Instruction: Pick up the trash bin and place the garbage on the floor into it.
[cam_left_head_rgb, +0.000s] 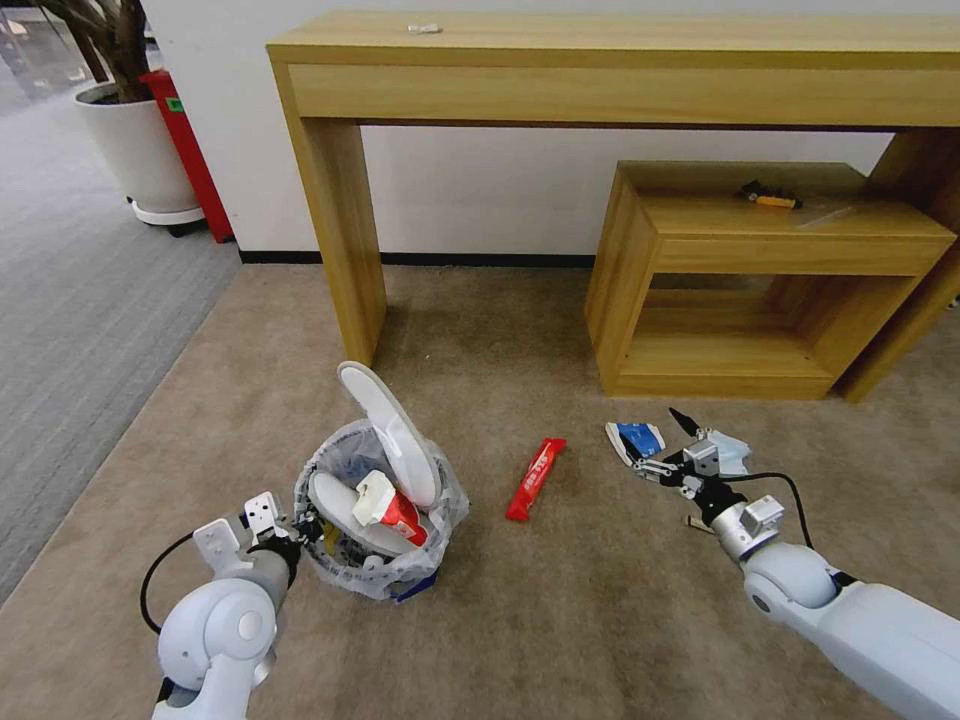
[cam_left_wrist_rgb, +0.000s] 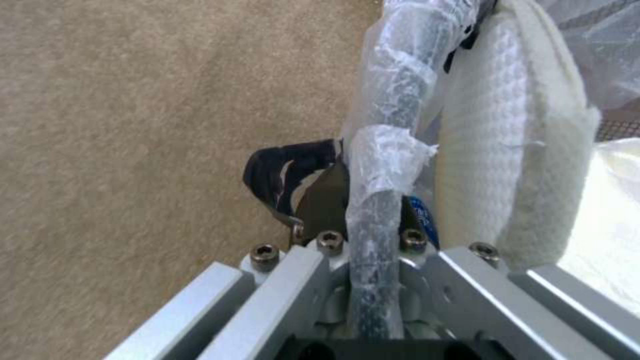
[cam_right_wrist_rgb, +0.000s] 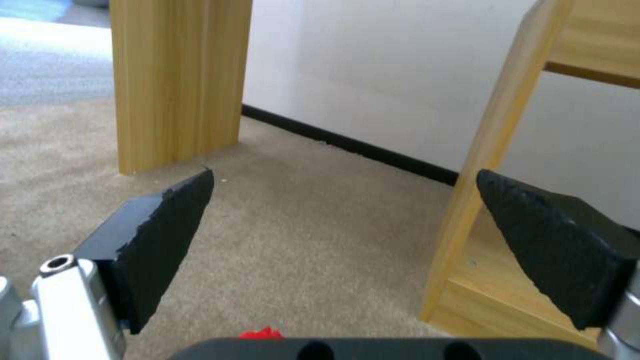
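A red wrapper (cam_left_head_rgb: 535, 479) lies on the carpet (cam_left_head_rgb: 560, 610) between the bin (cam_left_head_rgb: 380, 520), clamped at its rim by the left claw (cam_left_head_rgb: 300, 527), and the right claw (cam_left_head_rgb: 662, 444), spread apart above a blue-white packet (cam_left_head_rgb: 636, 439).

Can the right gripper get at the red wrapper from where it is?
Probably yes. The right gripper is open and holds nothing, and bare carpet separates it from the red wrapper.

- Beige carpet (cam_left_head_rgb: 560, 600); grey ribbed carpet (cam_left_head_rgb: 80, 330) far left
- White slippers (cam_left_head_rgb: 390, 435) in the clear-lined bin (cam_left_head_rgb: 385, 575)
- Red wrapper (cam_left_head_rgb: 535, 480); blue-white packet (cam_left_head_rgb: 637, 440) right
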